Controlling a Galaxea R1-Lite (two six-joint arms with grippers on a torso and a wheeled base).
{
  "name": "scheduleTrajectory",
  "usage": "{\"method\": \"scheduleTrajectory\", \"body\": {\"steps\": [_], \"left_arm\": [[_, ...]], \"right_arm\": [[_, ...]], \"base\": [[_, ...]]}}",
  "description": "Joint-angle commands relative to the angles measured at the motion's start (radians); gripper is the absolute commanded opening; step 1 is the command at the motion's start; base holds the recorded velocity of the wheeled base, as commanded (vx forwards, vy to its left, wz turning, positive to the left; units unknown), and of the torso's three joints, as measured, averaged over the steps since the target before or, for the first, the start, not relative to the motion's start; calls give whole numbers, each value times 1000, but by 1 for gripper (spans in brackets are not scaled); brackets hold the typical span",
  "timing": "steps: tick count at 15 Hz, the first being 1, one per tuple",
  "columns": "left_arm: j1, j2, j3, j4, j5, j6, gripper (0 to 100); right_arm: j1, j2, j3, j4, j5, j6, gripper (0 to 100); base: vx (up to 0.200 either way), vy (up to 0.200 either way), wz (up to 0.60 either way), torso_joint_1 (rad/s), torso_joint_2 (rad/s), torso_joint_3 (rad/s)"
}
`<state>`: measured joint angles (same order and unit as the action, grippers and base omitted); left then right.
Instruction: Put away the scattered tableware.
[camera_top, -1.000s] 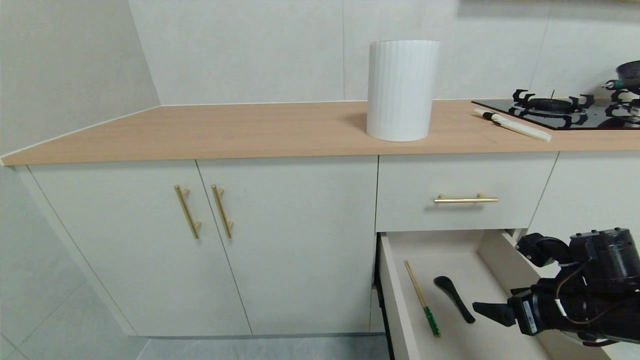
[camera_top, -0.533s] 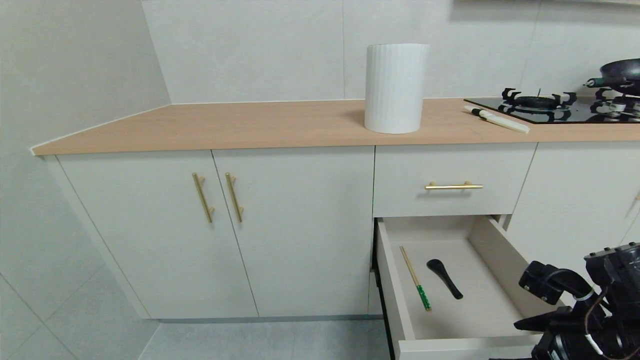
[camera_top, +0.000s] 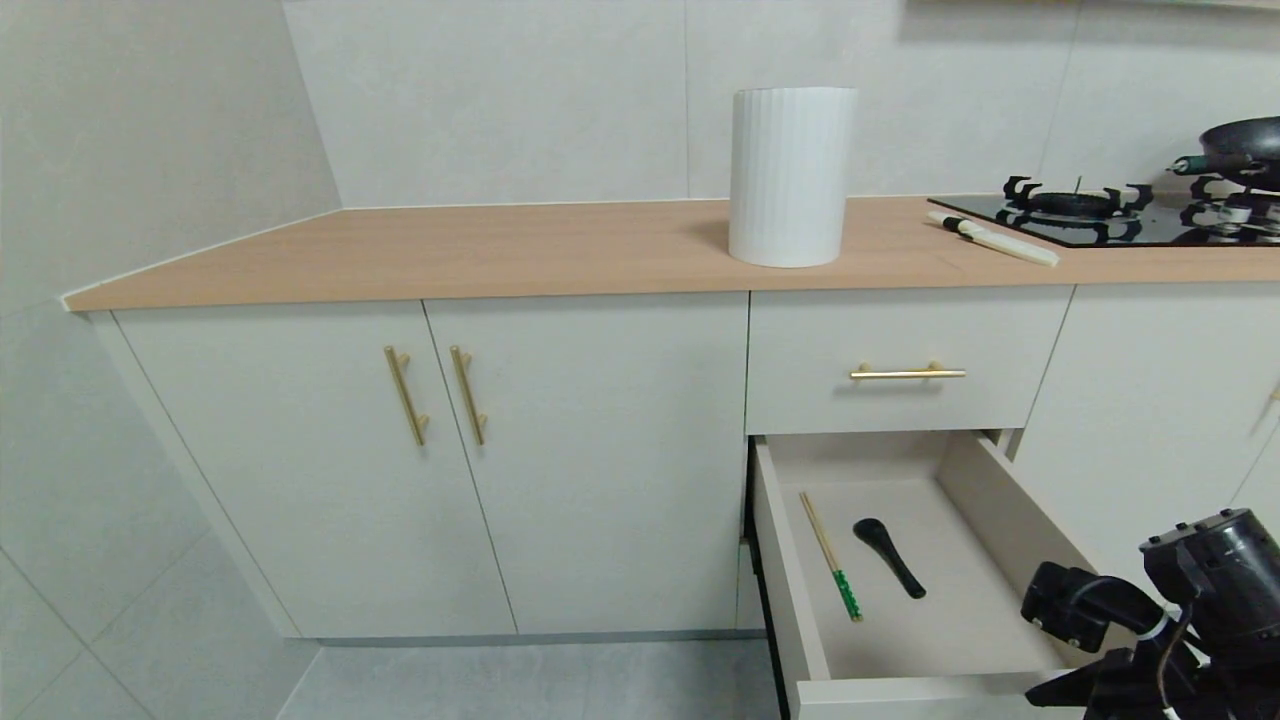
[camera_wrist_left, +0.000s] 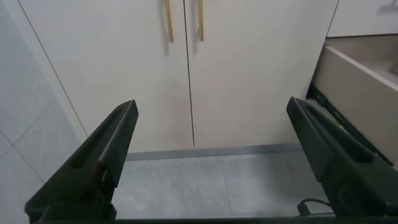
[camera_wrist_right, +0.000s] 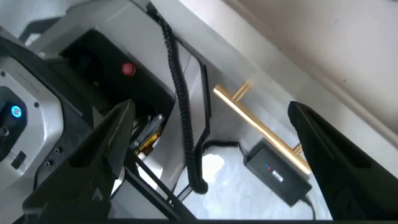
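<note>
The lower drawer stands pulled out at the lower right. Inside lie a pair of green-tipped chopsticks and a black spoon, side by side and apart. A white knife lies on the wooden countertop beside the stove. My right arm hangs low to the right of the drawer's front corner. My right gripper is open and holds nothing, with a gold bar handle in front of it. My left gripper is open and holds nothing, facing the double cabinet doors above the floor.
A tall white ribbed canister stands on the counter above the drawers. A black gas stove with a pan sits at the far right. The upper drawer is closed. Grey tiled floor lies before the cabinets.
The camera has drawn back from the cabinets. My right arm, a second ago with its fingers over the open drawer, has withdrawn down and to the right, outside the drawer's front corner.
</note>
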<state>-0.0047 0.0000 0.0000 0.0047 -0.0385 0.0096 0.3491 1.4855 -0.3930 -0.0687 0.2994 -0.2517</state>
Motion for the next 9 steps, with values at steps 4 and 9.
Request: {"method": "scheduleTrajectory", "body": {"steps": [4,9], "left_arm": [[0,0,0,0,0,1,100],[0,0,0,0,0,1,100]], "right_arm": [[2,136,-23,-2,-101,6,100],[-2,193,-95,6,-256,129,100]], "base": [[0,0,0,0,0,0],[0,0,0,0,0,0]]}}
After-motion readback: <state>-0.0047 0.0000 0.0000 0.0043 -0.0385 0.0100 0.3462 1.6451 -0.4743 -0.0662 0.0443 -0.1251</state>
